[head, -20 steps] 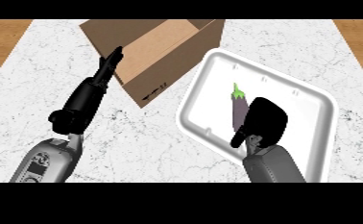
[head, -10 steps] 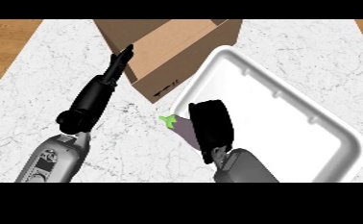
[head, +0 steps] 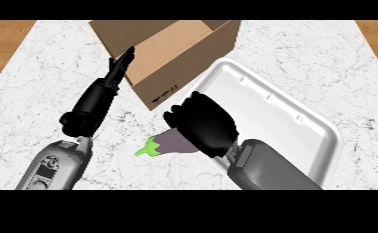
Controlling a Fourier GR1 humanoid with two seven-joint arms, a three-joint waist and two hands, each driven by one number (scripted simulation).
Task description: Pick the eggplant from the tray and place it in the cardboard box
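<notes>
- Desk (head: 66,57): white marble-patterned top with grey veins; brown wooden strips show past its edge at 10 and 2 o'clock. Bare marble lies open at 9 o'clock of the left arm, along the far side at 1 to 2 o'clock, and in a narrow lane between box and tray.
- Brown cardboard box (head: 171,52): sits at 12 o'clock, turned at an angle, open mouth showing the paler inside. Its near lower corner points toward 6 o'clock and ends just beside the tray's far-left rim; whether they touch cannot be told.
- White rectangular foam tray (head: 284,109): runs slantwise from centre to 4 o'clock, raised rim all round, its inner floor bare where visible. Its near-left edge is hidden under the right hand and forearm.
- Purple eggplant with green stem cap (head: 166,143): off the tray, over bare marble at 7 o'clock of the tray's left rim, stem pointing to 8 o'clock; its body end is covered by the right hand.
- Right hand (head: 205,124): black, fingers curled round the eggplant, over the tray's left edge.
- Left hand (head: 118,69): black, fingers straight and pressed together, pointing to 1 o'clock, tips reaching past the box's left edge.
</notes>
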